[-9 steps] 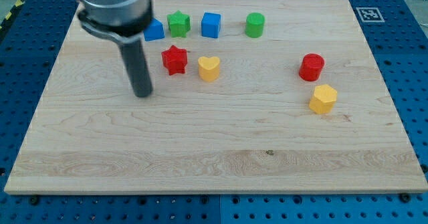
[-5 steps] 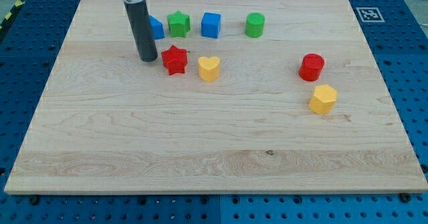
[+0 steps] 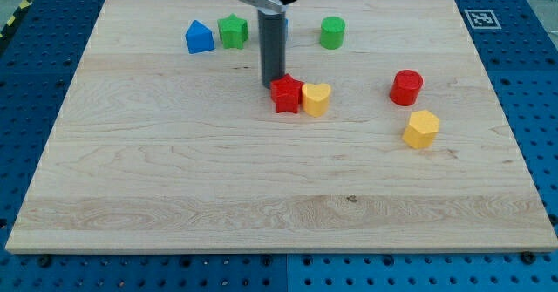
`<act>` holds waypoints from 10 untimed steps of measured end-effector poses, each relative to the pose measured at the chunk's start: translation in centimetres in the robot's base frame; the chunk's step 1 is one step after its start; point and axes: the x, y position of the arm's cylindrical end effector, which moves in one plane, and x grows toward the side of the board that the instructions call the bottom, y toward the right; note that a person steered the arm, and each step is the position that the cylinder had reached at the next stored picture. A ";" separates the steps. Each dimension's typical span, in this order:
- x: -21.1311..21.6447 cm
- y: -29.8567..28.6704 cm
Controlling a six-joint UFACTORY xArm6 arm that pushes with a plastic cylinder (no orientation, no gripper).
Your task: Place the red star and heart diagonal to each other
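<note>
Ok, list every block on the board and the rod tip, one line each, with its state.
Red star block: touching the heart's left side.
Yellow heart block: against the star.
My tip: at the star's upper left.
Blue house-shaped block: standing alone.
Green star block: alone.
Green cylinder: upright.
Red cylinder: upright.
Yellow hexagonal block: alone.

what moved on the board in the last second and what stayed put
My tip swept from the view's left to the upper-left edge of the red star, shoving it toward the view's right and slightly down. The star now touches the yellow heart, which shifted right too. The green star, green cylinder, red cylinder and yellow hexagon stayed.
</note>
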 end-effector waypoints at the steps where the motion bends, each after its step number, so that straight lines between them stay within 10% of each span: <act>1: 1.1 1.7; 10: 9.3 7.5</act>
